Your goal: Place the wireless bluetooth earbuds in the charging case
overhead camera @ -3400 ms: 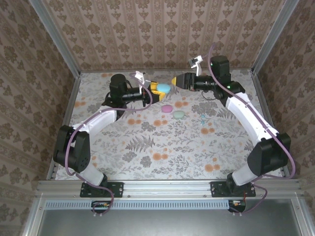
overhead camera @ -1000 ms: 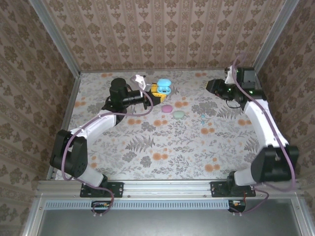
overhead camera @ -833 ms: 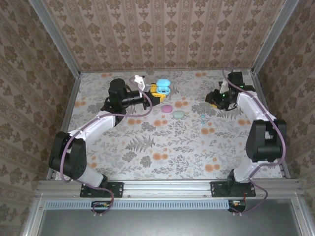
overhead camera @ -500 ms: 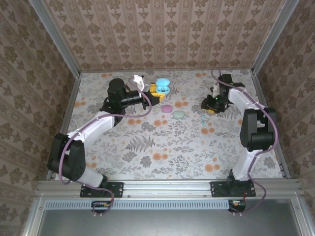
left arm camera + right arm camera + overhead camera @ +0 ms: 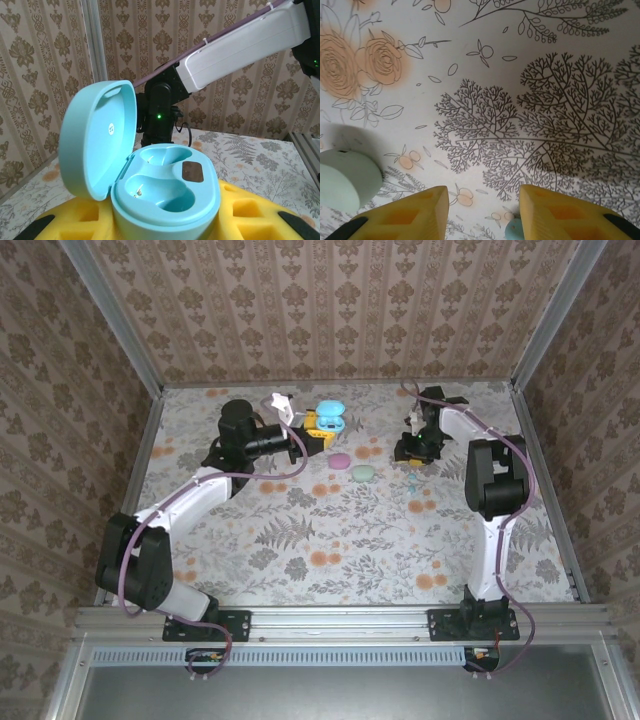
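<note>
Teal charging case (image 5: 165,200), yellow-fingered right tool (image 5: 483,197), orange-rose floral table (image 5: 520,75), brown damask walls (image 5: 330,310), pink case (image 5: 340,460), mint case (image 5: 362,473)

1. The charging case (image 5: 331,417), closed at first, now has its lid (image 5: 97,135) swung up
2. The right gripper (image 5: 408,450) left the case, swung to the right, then came back leftward
3. It now hangs low over the counter (image 5: 350,540), just beside the teal earbud (image 5: 512,231)
</note>
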You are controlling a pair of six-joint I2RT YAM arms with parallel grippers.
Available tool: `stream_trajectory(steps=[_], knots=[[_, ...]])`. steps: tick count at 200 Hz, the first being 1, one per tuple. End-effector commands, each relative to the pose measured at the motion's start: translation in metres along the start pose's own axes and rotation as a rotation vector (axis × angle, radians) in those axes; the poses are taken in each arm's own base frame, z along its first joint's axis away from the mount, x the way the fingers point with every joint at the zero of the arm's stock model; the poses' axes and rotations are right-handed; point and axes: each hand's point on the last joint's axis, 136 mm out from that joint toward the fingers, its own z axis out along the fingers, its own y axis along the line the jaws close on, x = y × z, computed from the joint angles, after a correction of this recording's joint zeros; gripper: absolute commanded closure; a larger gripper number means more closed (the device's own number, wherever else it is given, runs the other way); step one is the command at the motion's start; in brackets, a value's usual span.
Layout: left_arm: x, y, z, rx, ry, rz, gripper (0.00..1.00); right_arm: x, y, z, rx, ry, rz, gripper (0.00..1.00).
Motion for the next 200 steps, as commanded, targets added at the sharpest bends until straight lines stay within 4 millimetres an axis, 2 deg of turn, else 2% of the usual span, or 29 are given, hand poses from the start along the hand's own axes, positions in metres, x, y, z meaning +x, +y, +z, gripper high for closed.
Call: stream_trajectory(steps=[1, 100, 200], knots=[[-0.016, -0.007, -0.003, 0.007, -0.026, 0.050, 0.72, 0.007, -0.006, 0.003, 0.044, 0.052, -0.031, 0.56], [-0.017, -0.007, -0.002, 0.013, -0.027, 0.048, 0.72, 0.035, -0.008, 0.002, 0.058, 0.137, -0.043, 0.57], [-0.015, -0.007, -0.001, 0.017, -0.021, 0.044, 0.72, 0.050, -0.011, -0.008, 0.134, 0.172, -0.068, 0.57]])
